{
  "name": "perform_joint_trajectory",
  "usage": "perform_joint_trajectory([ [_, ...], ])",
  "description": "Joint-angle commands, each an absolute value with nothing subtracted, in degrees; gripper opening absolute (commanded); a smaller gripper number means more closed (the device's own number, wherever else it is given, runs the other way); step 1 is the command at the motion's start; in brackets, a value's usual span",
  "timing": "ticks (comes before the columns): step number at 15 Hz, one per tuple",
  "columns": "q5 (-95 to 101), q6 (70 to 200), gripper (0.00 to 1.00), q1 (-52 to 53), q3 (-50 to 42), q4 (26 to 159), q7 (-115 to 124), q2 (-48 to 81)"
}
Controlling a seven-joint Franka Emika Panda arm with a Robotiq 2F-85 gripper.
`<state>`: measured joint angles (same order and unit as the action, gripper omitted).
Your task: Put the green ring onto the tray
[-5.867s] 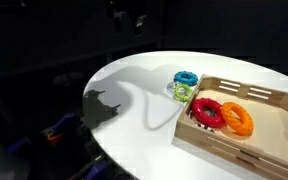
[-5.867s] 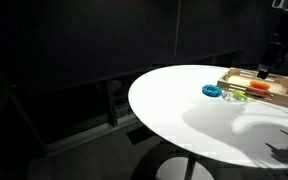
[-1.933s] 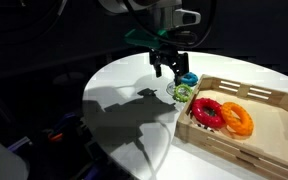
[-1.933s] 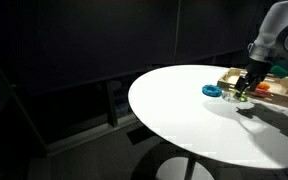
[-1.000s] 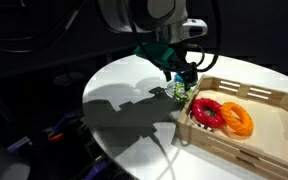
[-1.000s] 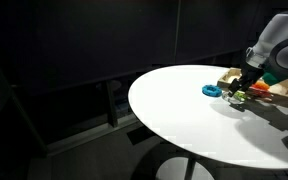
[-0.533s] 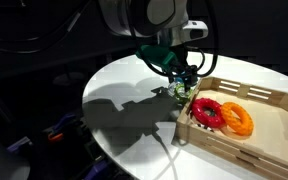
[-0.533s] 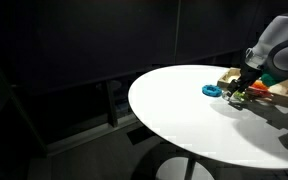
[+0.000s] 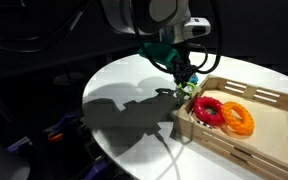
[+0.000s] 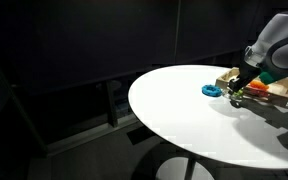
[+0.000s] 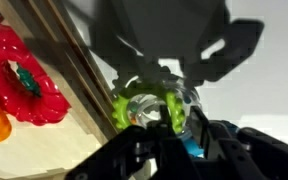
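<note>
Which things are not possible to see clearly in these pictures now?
Green ring: mostly hidden under the gripper in an exterior view.
Fingers: dark and blurred in wrist view; open or shut unclear.
Light blue ring: wrist view, mostly behind the fingers.

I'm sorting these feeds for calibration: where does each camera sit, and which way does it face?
An exterior view: near the table, raised, looking down at the tray; the arm and gripper show.
An exterior view: farther off and lower, facing the table side-on; the arm shows at the right edge.
Wrist view: on the wrist, looking down at the green ring; the gripper's dark parts fill the bottom.
Shared: all three show the tray.
</note>
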<state>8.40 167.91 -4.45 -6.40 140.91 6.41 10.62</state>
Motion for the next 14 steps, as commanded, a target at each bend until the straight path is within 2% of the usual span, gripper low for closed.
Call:
perform_joint_trajectory([
  [1,8.2,166.3,0.03,-3.7,-7.6,140.2,6.0,9.6],
  [3,7.5,165.8,0.07,-3.9,-7.4,140.1,5.7,8.7],
  [8,2.0,164.7,0.07,-5.0,-5.4,140.2,3.8,4.5],
  [14,24.3,161.4,0.07,-5.0,-13.7,138.1,20.0,1.5],
])
